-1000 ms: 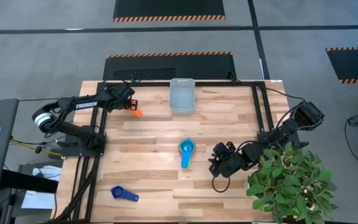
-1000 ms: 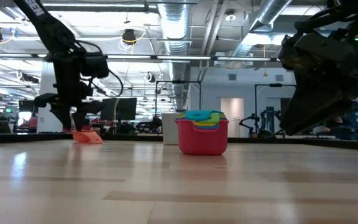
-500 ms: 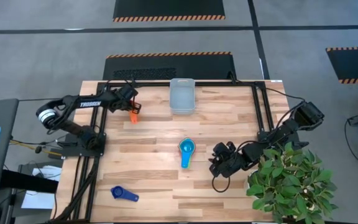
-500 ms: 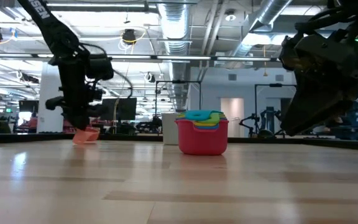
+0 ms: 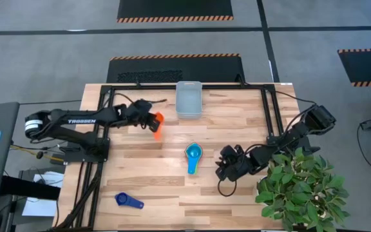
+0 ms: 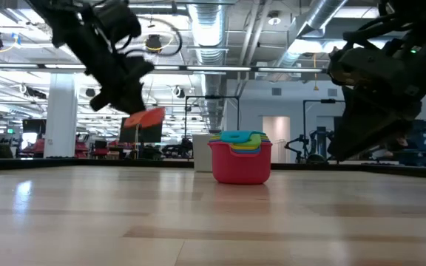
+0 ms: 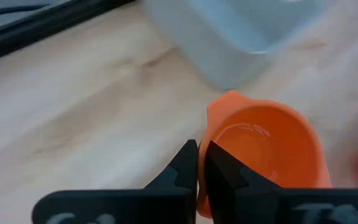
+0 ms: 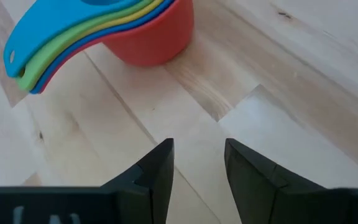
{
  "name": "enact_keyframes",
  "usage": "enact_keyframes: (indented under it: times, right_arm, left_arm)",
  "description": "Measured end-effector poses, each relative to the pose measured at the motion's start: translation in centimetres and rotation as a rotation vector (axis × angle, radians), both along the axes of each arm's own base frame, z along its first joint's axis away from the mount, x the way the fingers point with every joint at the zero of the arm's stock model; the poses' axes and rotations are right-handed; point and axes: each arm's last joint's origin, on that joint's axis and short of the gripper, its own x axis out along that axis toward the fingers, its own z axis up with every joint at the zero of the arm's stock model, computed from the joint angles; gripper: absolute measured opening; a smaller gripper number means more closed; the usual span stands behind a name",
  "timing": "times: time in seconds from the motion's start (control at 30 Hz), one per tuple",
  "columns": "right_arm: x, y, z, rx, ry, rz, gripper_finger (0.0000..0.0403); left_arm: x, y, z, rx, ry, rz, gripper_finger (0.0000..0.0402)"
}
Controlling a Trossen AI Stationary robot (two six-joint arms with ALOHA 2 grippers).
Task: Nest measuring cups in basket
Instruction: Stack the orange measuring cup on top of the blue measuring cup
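- Left gripper [image 5: 152, 120]: clamped on orange cup [image 5: 158, 120] (airborne), basket [image 5: 189, 99] just beyond.
- Right gripper [image 5: 223, 169]: fingers parted, empty; nested cup stack [image 5: 193, 154] just ahead on table [image 5: 160, 174].

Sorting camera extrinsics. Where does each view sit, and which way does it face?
High: overhead, straight down; both arms, basket.
Low: table height, level; red-bottomed cup stack, both arms.
Left wrist: past the left gripper pinching the orange cup.
Right wrist: past the open right gripper at the stack.
Shared: the stack shows in three views.
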Motion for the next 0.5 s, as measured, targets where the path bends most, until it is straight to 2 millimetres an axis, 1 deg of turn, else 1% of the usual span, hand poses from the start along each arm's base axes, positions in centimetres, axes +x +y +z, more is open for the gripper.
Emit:
enact_keyframes:
  times: [0.13,0.3,0.37,0.5]
  right_arm:
    - [0.2,-0.2,0.0,0.003,-0.006,-0.012,0.0164]
    - [0.5,-0.7,0.1,0.012,-0.015,-0.038,0.0153]
    - [0.5,-0.9,0.1,0.012,-0.016,-0.044,0.0147]
    - [0.5,-0.8,0.1,0.013,-0.015,-0.043,0.0136]
  left_arm:
    - [1.5,-2.1,1.7,-0.003,-0.068,-0.079,0.0002]
    - [2.9,-4.3,4.1,0.061,-0.12,-0.172,0.0002]
    - [3.1,-4.8,4.6,0.09,-0.125,-0.191,0.0002]
    - [3.4,-5.4,4.9,0.089,-0.15,-0.205,0.0002]
